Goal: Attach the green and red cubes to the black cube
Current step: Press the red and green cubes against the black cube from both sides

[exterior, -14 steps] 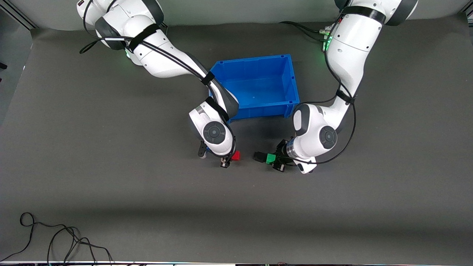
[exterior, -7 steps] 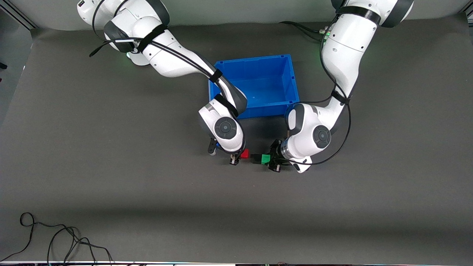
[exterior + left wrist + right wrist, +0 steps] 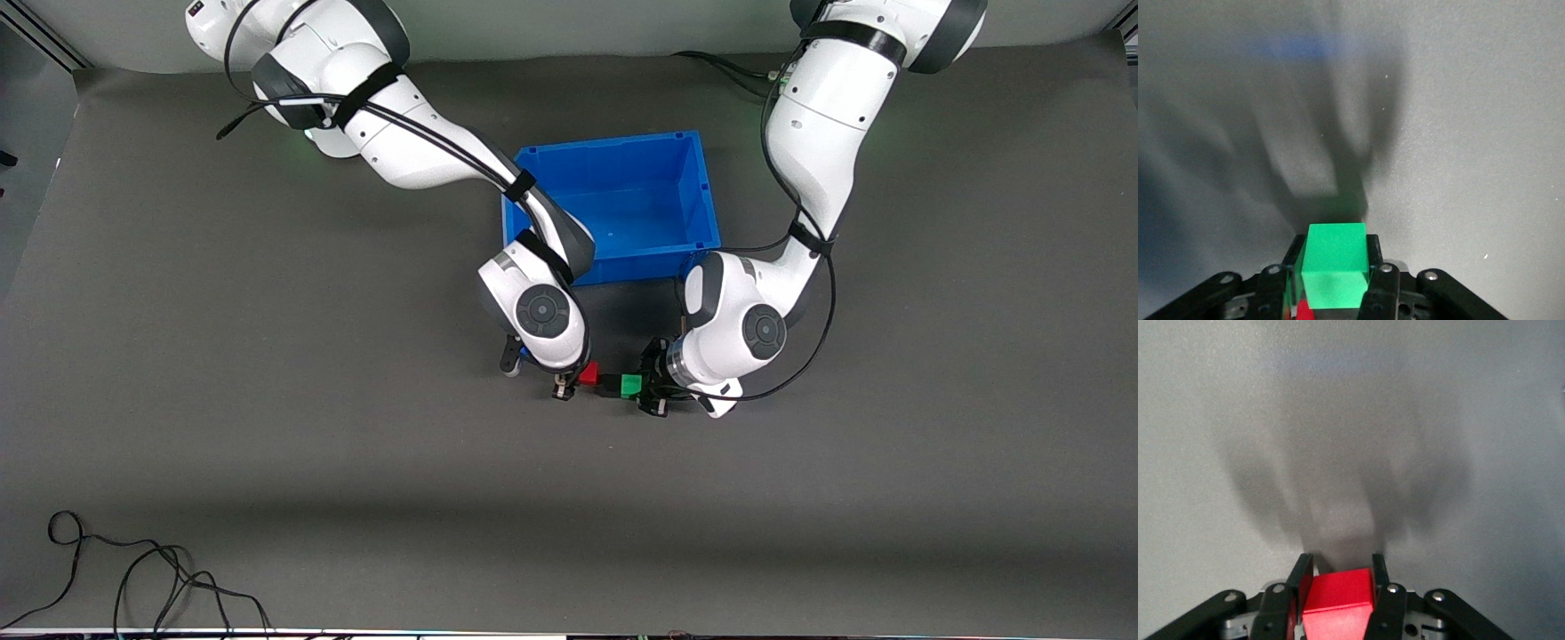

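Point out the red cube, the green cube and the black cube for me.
red cube [image 3: 589, 374]: front view, its top face.
green cube [image 3: 630, 384]: front view, its top face.
black cube [image 3: 610, 384]: front view, the dark face between the two coloured cubes.

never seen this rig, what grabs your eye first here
Two white arms meet over the dark table, nearer the camera than the blue bin. Between them is a row: red cube in the right gripper, black cube, green cube in the left gripper.

Both arms bent low over mid-table — left tool and right tool clamped.
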### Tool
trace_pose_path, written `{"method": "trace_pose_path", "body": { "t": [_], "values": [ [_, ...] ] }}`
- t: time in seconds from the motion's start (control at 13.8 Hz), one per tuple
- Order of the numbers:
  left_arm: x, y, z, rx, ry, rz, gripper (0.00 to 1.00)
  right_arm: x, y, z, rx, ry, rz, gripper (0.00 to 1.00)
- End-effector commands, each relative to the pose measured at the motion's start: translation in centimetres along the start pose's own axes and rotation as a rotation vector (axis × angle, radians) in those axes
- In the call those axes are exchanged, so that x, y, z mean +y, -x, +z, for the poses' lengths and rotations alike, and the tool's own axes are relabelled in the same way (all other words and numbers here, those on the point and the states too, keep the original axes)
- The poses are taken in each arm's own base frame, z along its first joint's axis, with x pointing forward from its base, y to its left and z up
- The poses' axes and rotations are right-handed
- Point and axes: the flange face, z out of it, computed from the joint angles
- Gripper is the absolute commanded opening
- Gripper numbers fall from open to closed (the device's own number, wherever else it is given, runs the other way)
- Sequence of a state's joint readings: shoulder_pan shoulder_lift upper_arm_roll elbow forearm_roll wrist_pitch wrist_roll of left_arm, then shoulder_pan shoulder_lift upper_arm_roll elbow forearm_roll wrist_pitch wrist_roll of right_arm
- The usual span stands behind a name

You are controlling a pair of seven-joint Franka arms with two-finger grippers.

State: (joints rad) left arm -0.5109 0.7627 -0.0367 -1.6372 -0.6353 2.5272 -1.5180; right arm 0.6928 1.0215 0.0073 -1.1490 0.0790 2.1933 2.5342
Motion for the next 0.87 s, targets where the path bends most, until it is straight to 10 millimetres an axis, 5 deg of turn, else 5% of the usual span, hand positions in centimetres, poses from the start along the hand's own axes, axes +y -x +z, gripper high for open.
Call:
{"method": "trace_pose_path", "body": {
  "t": [0.0, 0.36, 0.44, 0.51, 0.73, 0.8],
  "values": [
    [0.0, 0.9, -0.1, 0.009, -0.011, -0.026, 0.26, -0.2, 0.9, 0.5, -0.003, -0.014, 0.023, 0.0],
    [-0.4, 1.8, 0.3, 0.009, -0.02, -0.045, 0.33, -1.6, 0.6, 0.1, -0.041, -0.045, 0.027, 0.0],
    [-0.4, 1.8, 0.3, 0.009, -0.02, -0.045, 0.54, -1.6, 0.6, 0.1, -0.043, -0.047, 0.027, 0.0],
    [-0.3, 1.5, 0.2, 0.012, -0.017, -0.047, 1.0, -1.6, 0.6, 0.1, -0.043, -0.047, 0.027, 0.0],
    [0.8, -0.2, -0.9, 0.03, 0.002, -0.057, 1.0, -1.6, 0.6, 0.0, -0.042, -0.05, 0.014, 0.01],
    [1.5, -1.3, -1.9, 0.045, 0.015, -0.061, 1.0, -1.6, 0.7, -0.1, -0.042, -0.051, -0.009, 0.09]
  ]
}}
